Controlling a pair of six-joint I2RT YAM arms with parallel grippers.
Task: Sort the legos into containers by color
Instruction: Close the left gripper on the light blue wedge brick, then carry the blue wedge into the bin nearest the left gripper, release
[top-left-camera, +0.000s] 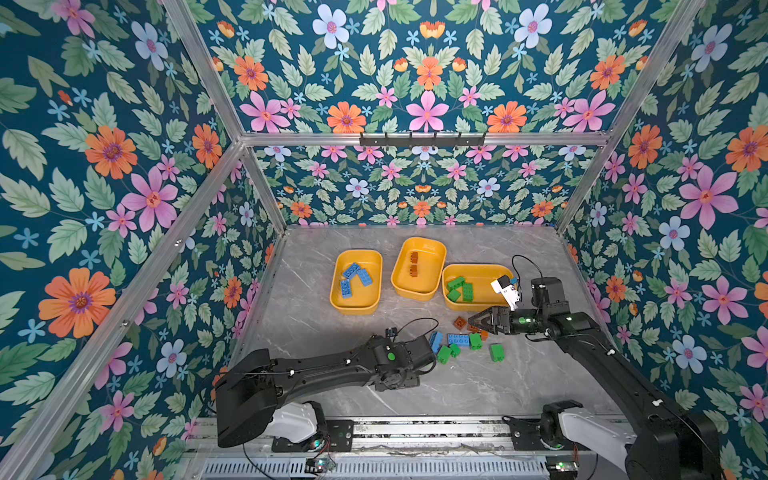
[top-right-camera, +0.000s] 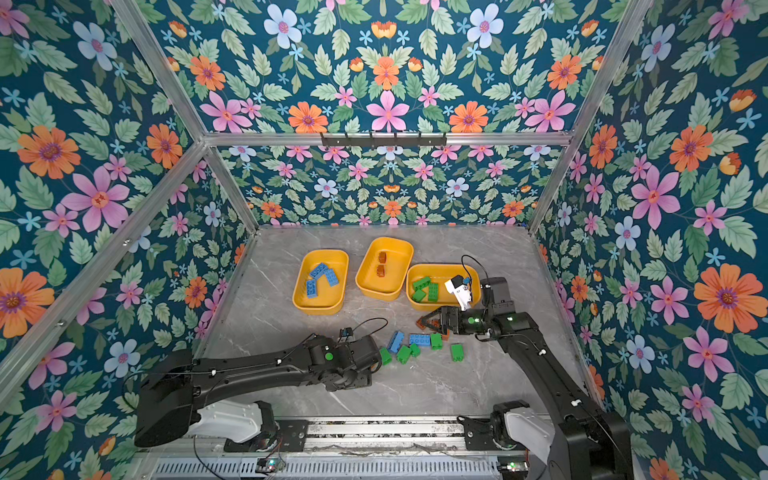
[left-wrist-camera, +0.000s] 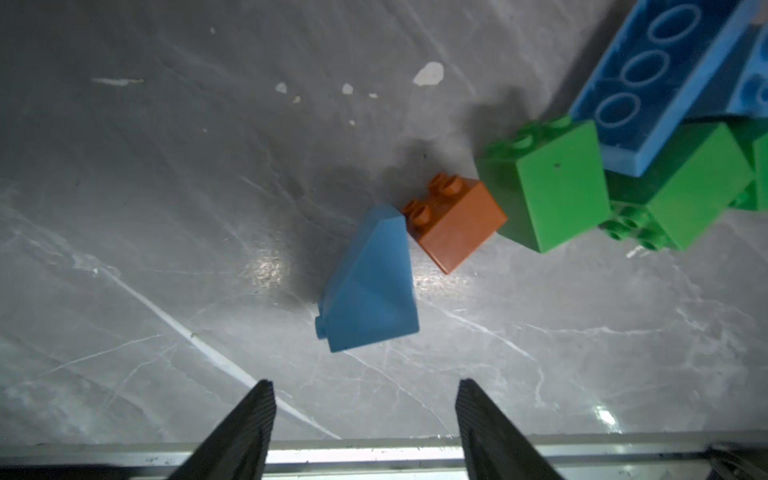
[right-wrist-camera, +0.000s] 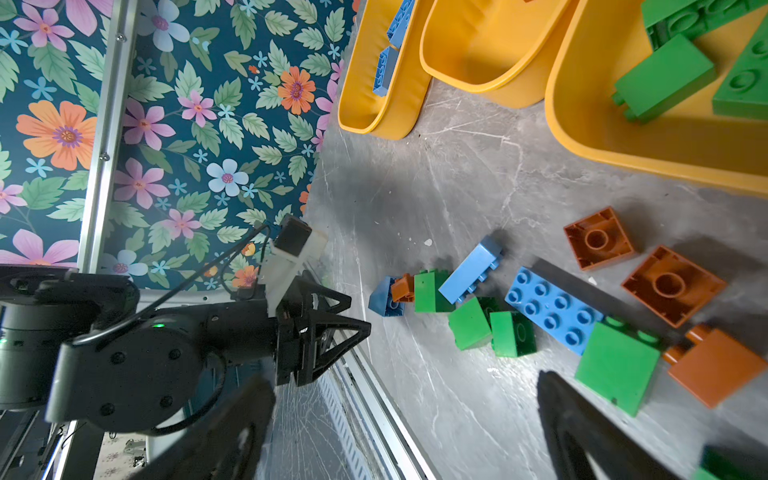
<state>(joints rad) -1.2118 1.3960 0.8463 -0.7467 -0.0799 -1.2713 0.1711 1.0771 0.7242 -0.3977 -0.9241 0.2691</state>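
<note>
Left fingers (left-wrist-camera: 245, 424): spread apart, gripping nothing, held low over the table (left-wrist-camera: 166, 208). The blue wedge (left-wrist-camera: 370, 286) lies tipped on its side just ahead of them, in line with the gap and untouched. One small orange brick (left-wrist-camera: 455, 224) touches the wedge's tip, and the rest of the loose heap runs on beyond it. Right fingers (right-wrist-camera: 582, 432): spread wide and empty, hovering over the end of the heap farthest from the wedge. Loose legos counted in the right wrist view, wedge included: three blue, five green, four orange. Farther back from the wedge stand three yellow tubs. The left tub (top-left-camera: 361, 295) holds three blue bricks, the middle tub (top-left-camera: 424, 257) two orange, the right tub (top-left-camera: 482, 286) three green.
</note>
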